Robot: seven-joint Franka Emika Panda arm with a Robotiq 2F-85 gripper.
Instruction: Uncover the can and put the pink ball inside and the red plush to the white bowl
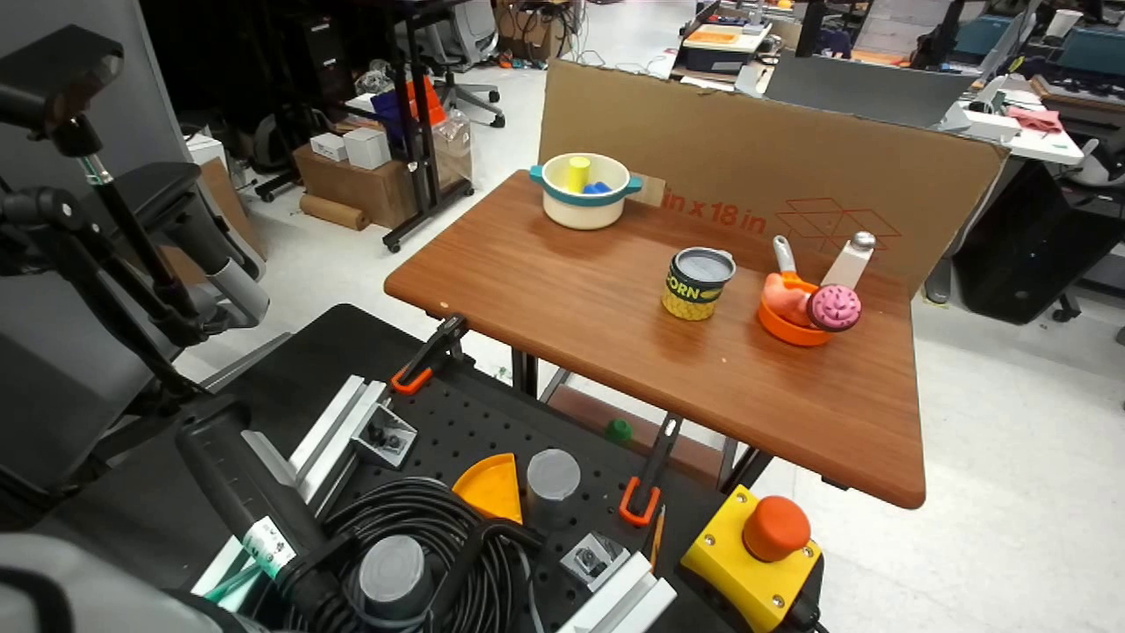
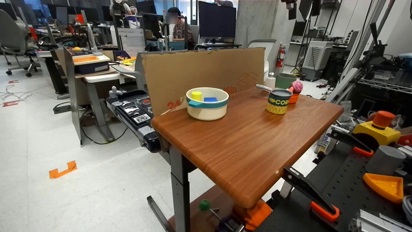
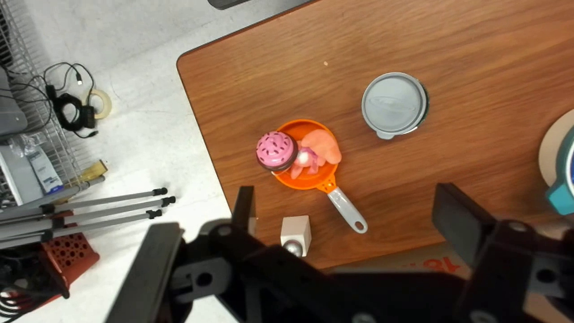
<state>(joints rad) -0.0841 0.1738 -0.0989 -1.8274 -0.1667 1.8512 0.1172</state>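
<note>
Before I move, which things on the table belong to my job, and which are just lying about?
For the job: can, its grey lid, pink ball, red plush, white bowl.

Lying about: orange pan, white bottle, plus the yellow cylinder and blue stuff inside the white bowl.

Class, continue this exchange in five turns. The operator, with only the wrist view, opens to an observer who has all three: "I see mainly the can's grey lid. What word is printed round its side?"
Observer: In an exterior view, the can reads CORN.
Operator: The white bowl runs off my picture. What is inside that I miss?
Observer: Both exterior views show a yellow cylinder in it.
Operator: I see a single teal handle on that bowl. Is there another?
Observer: Yes, an exterior view shows a second handle on the opposite side.
</note>
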